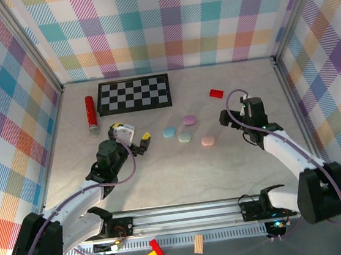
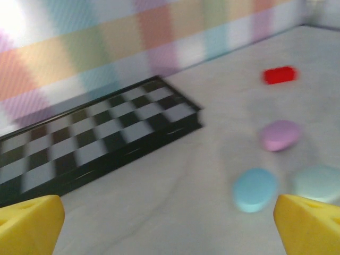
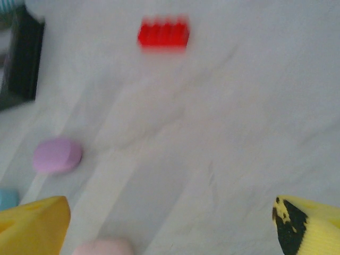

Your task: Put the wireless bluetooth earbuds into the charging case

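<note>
Four closed oval charging cases lie mid-table: blue [image 1: 169,132], purple [image 1: 189,120], green [image 1: 184,138] and pink [image 1: 208,140]. No earbuds are in view. My left gripper [image 1: 142,142] stands open just left of the blue case, with nothing between its yellow fingertips [image 2: 26,223]. Its wrist view has the blue case [image 2: 255,188], the green case [image 2: 319,182] and the purple case [image 2: 280,134] ahead to the right. My right gripper [image 1: 226,120] is open and empty, right of the pink case. Its wrist view takes in the purple case [image 3: 57,154] and the pink case [image 3: 103,247].
A black-and-white chessboard [image 1: 134,94] lies at the back, with a red cylinder [image 1: 90,112] to its left. A flat red block [image 1: 216,93] rests behind the cases. Plaid walls close in the table on three sides.
</note>
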